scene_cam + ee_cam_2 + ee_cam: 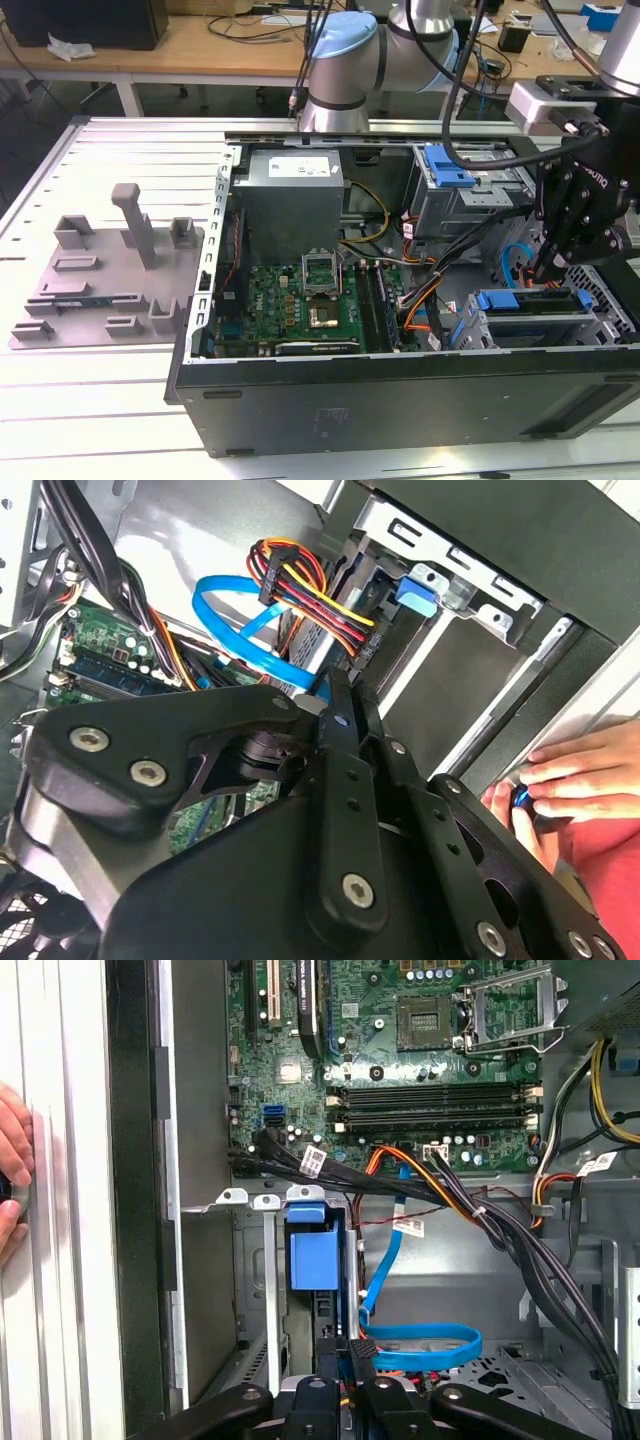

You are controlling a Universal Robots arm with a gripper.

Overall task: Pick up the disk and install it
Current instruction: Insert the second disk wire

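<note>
The disk [530, 300], silver with a bright blue frame, lies in the lower drive cage at the exterior view's right, inside the open computer case. In the first wrist view a blue end piece [312, 1252] sits in the bay slot. My gripper [548, 268] hangs just above that cage. Its black fingers come together, with a red and orange power cable between them, in both wrist views [347, 1350] [338, 695], a short way from the blue end piece. A thin blue cable [425, 1345] loops beside the fingertips.
A second cage with a blue tab [445, 165] stands farther back. Bundled wires [480, 1215] cross between the motherboard [300, 300] and the bays. A person's hand [580, 780] rests outside the case wall. A grey fixture plate [100, 270] lies at the exterior view's left.
</note>
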